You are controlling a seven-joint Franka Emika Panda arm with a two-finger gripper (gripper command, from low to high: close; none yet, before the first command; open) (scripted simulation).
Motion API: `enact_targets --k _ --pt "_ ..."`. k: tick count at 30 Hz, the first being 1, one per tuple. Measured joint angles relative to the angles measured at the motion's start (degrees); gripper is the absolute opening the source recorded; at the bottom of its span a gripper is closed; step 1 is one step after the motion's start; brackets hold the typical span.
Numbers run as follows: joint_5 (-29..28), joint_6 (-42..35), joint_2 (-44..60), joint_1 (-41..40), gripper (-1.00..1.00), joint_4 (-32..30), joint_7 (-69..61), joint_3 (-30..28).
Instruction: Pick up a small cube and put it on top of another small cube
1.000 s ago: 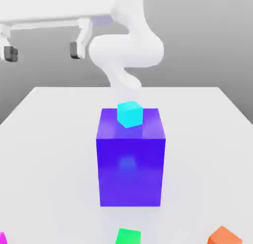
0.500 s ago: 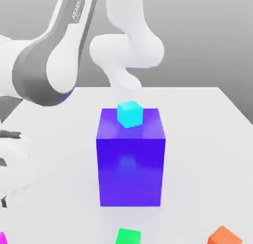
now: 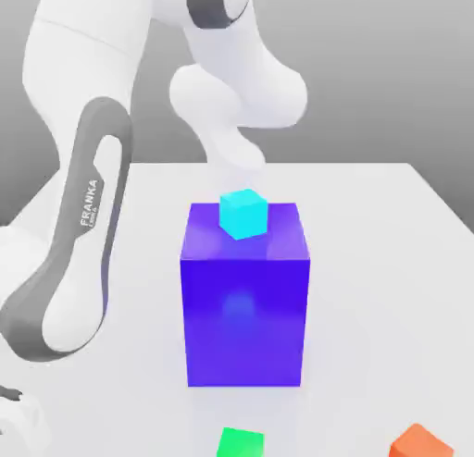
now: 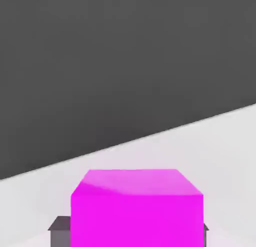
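Note:
In the hand view a small magenta cube (image 4: 137, 211) sits close up on the white table (image 4: 220, 141). My gripper (image 4: 131, 232) is shut on it, with a dark grey finger (image 4: 60, 232) pressed against each side. In the exterior view my arm (image 3: 83, 242) bends down to the lower left corner, where the hand (image 3: 18, 426) meets the table. A small cyan cube (image 3: 243, 214) rests on top of a large blue block (image 3: 244, 307) at the table's middle.
A small green cube (image 3: 241, 443) lies at the near edge, in front of the blue block. A small orange cube (image 3: 421, 443) lies near the exterior view's lower right. The tall blue block stands to the right of my arm.
My arm has swung down from high at the back to the exterior view's lower left. The hand now covers the magenta cube there, and the fingers have closed.

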Motion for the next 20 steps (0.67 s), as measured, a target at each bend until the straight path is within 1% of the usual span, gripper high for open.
enact_targets --k 4,7,13,16,17,20 --pt "-2.7 -4.8 -7.0 2.5 -1.0 -2.2 1.8 -2.3" --pt "-5.4 -5.0 -12.0 8.2 -1.0 -6.7 4.0 -0.6" --pt "-11.4 -3.6 -21.0 18.8 -1.0 -16.0 8.7 3.9" --pt "-12.5 1.4 -18.9 22.7 -1.0 -18.5 9.9 6.7" --pt "-12.2 3.2 -17.3 22.9 1.0 -18.7 9.8 7.3" --pt "-12.2 3.2 -17.3 22.9 1.0 -18.7 9.8 7.3"
